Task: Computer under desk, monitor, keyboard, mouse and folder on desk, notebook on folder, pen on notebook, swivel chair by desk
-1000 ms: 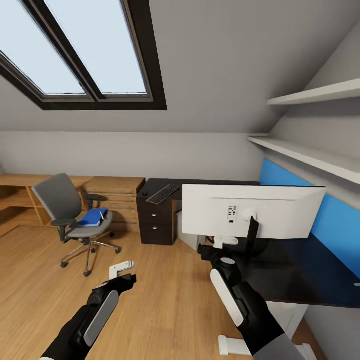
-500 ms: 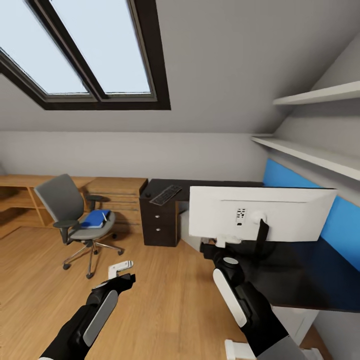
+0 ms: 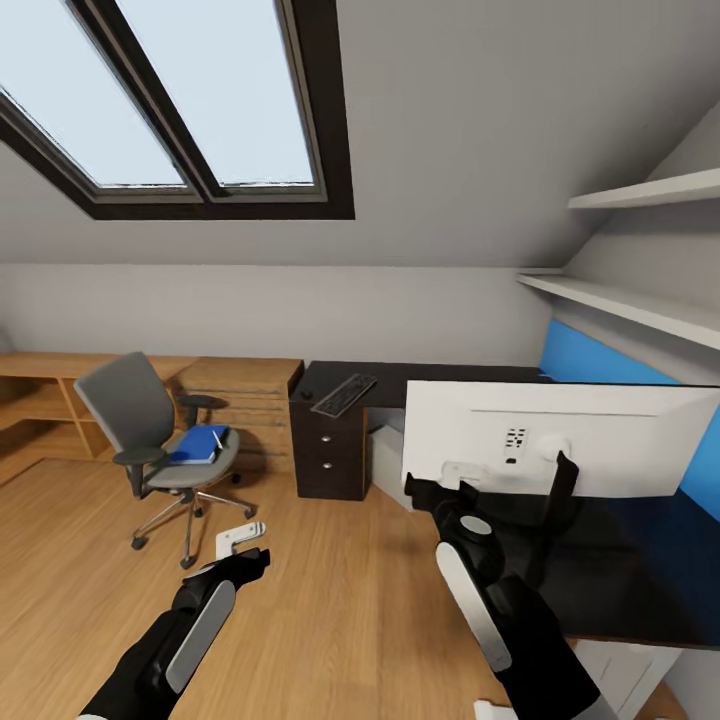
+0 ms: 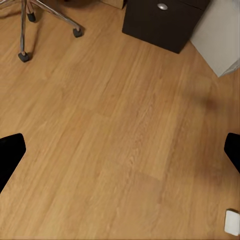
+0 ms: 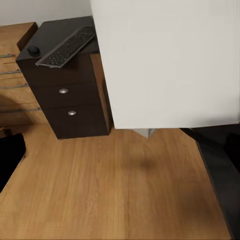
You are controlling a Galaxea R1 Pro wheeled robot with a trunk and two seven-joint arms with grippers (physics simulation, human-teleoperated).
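Open near the monitor's lower left edge, the right gripper (image 3: 443, 490) holds nothing; the monitor stands on the near right part of the desk (image 3: 600, 590).

Seen from behind, the monitor shows a white back and a black stand tilting down toward the glossy black top; its base rests on the desk. The left gripper (image 3: 245, 562) hangs released over the wooden floor (image 3: 340, 600), its dark fingertips (image 4: 10, 152) spread apart with nothing between them. Far left, the swivel chair (image 3: 150, 440) stands well apart from the desk, with the blue folder (image 3: 197, 445) lying on its seat. On the dark cabinet (image 3: 330, 450) beyond the monitor lie the keyboard (image 3: 343, 394) and, beside it, the small black mouse (image 5: 33, 50). A light grey box, likely the computer (image 3: 388, 465), stands just right of the cabinet.
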